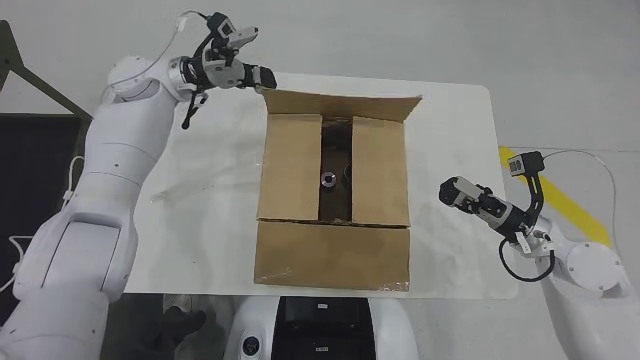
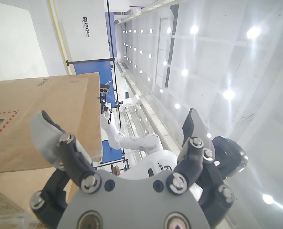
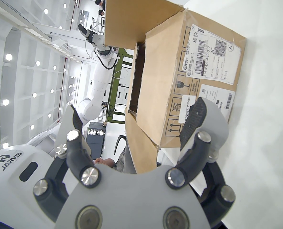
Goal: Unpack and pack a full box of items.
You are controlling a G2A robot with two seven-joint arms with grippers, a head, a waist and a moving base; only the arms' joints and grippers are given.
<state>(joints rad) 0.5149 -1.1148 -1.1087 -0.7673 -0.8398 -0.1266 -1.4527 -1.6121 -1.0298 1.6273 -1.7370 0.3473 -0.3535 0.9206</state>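
Found right gripper [image 3: 135, 110] closest to the lens on its wrist view: fingers spread wide, nothing between them, hanging just beside the labelled side wall of the box [image 3: 160, 77] and clear of the cardboard. Located same gripper on the top view to the right of the box, over bare table [image 1: 450, 120]. Found left gripper [image 2: 116, 115] likewise wide open and empty, at the left corner of the raised far flap [image 1: 340, 105]; unable to confirm contact with that flap as against mere overlap in view. Recorded box at mid-table. Judged unpacking barely begun: far flap up, near flap [image 1: 330, 253] folded out toward the robot and reaching the table's near edge, two side flaps [image 1: 290, 165] lying across the opening with a narrow dark gap between. Glimpsed small dark items [image 1: 328, 178] through that gap; unable to identify or count them. Hazards as judged: reaching through the gap with the side flaps down, likely to snag a finger or press cardboard onto the contents; lifting a side flap with one arm and no bracing on the box, liable to drag or twist it across the table; pulling toward the robot, liable to carry the box over the near edge; releasing the far flap, liable to drop it back over the opening.
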